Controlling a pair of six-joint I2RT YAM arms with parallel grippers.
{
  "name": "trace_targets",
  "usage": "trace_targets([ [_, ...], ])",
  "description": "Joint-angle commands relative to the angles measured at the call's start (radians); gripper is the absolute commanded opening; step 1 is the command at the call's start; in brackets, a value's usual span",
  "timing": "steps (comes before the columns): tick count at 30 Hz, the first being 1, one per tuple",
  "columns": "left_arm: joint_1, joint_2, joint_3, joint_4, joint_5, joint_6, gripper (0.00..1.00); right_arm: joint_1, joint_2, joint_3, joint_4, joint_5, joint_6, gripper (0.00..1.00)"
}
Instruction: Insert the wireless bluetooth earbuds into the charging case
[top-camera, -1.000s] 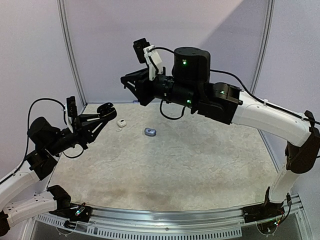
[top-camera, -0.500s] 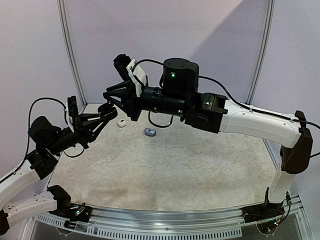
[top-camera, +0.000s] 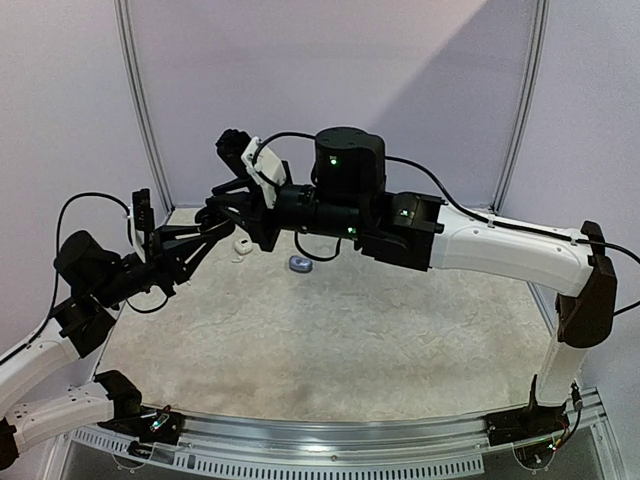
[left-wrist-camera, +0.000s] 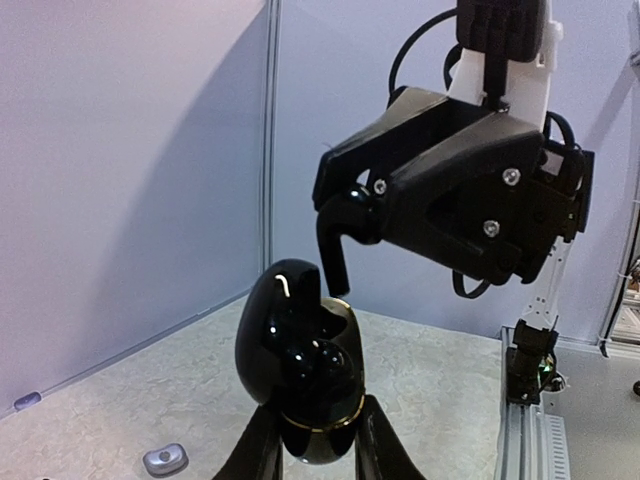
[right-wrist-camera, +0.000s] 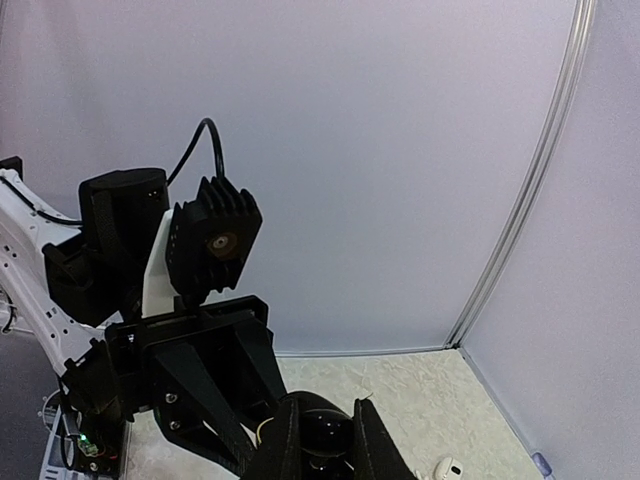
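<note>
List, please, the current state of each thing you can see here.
black charging case: lid open, held above the table
left gripper: shut on the black charging case
right gripper: just above the open case, grip unclear
small white piece: lying loose on the table
grey-blue piece: lying loose on the table

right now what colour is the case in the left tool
The case is glossy black with a gold band, clearest in the left wrist view.
</note>
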Motion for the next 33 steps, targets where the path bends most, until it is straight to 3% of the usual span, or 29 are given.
trace_targets([
  [1,0.000,0.005,0.027,0.020,0.013,-0.015,0.00,0.006,0.013,-0.014,-0.033,0.045,-0.041,0.00],
  [21,0.002,0.006,0.021,0.044,0.032,-0.021,0.00,0.006,0.016,-0.026,-0.069,0.152,-0.107,0.00],
  [33,0.002,0.006,0.023,0.060,0.011,-0.060,0.00,0.007,0.042,-0.011,-0.127,0.095,-0.157,0.00],
])
